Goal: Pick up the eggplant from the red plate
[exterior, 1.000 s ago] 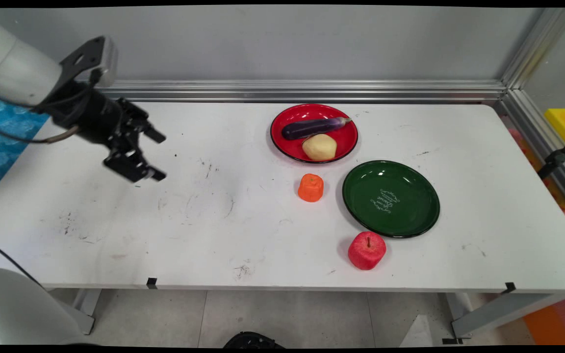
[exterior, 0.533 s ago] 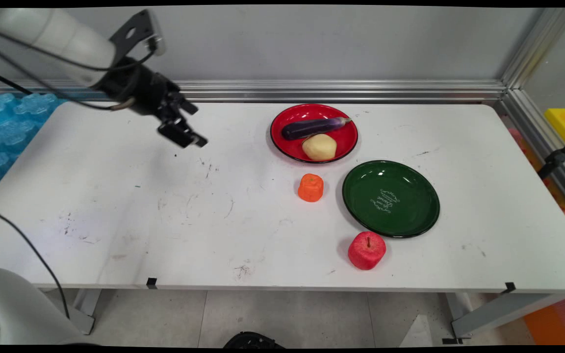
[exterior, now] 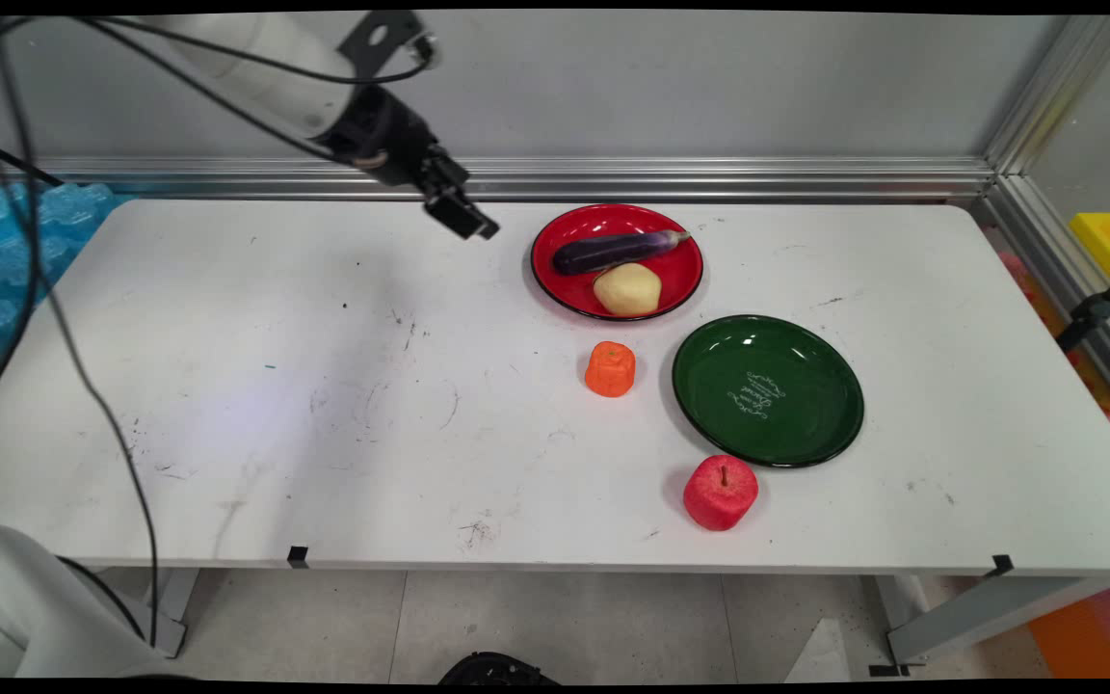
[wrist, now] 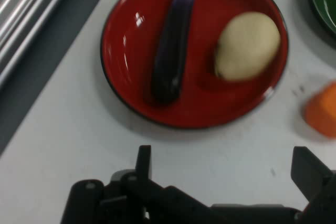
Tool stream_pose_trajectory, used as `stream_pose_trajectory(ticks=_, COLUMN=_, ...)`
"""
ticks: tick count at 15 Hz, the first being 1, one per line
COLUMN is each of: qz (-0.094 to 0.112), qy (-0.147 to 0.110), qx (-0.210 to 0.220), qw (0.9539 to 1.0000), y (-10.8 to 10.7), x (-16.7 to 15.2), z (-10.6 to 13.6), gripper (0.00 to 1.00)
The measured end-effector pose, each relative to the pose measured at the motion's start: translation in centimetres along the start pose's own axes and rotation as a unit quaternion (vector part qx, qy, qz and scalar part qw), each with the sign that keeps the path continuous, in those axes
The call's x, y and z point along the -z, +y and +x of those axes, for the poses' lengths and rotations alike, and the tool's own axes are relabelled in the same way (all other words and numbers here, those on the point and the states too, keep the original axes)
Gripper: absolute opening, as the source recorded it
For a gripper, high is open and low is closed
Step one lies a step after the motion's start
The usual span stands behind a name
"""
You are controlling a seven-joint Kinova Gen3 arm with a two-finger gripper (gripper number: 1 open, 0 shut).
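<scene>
Beside gripper (exterior: 473,224): red plate (exterior: 680,284).

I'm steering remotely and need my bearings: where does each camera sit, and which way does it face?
Main view: fixed above the table's near side, looking down across it to the back wall; shows the white arm entering from upper left, its gripper and hanging cables.
Hand view: mounted on the hand, looking along the open gripper at the red plate; black linkage and fingers rise from the bottom edge.
Shared: red plate, eggplant, potato, orange piece, green plate.
</scene>
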Motion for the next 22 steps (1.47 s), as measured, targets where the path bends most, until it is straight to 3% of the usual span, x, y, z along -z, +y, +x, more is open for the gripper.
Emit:
stream_pose_trajectory(ticks=9, qz=-0.006, qy=-0.003, qx=-0.012, qw=0.9999, y=-4.5, x=-9.8, z=6.1, gripper=1.0)
stream_pose_trajectory(ticks=15, qz=-0.018, qy=-0.016, qx=-0.027, qw=0.9993, y=-7.2, x=-15.6, z=8.2, gripper=1.0)
stream_pose_trajectory(ticks=22, qz=-0.043, qy=-0.046, qx=-0.052, qw=0.9967, y=-8.0, x=-21.5, z=9.1, gripper=1.0)
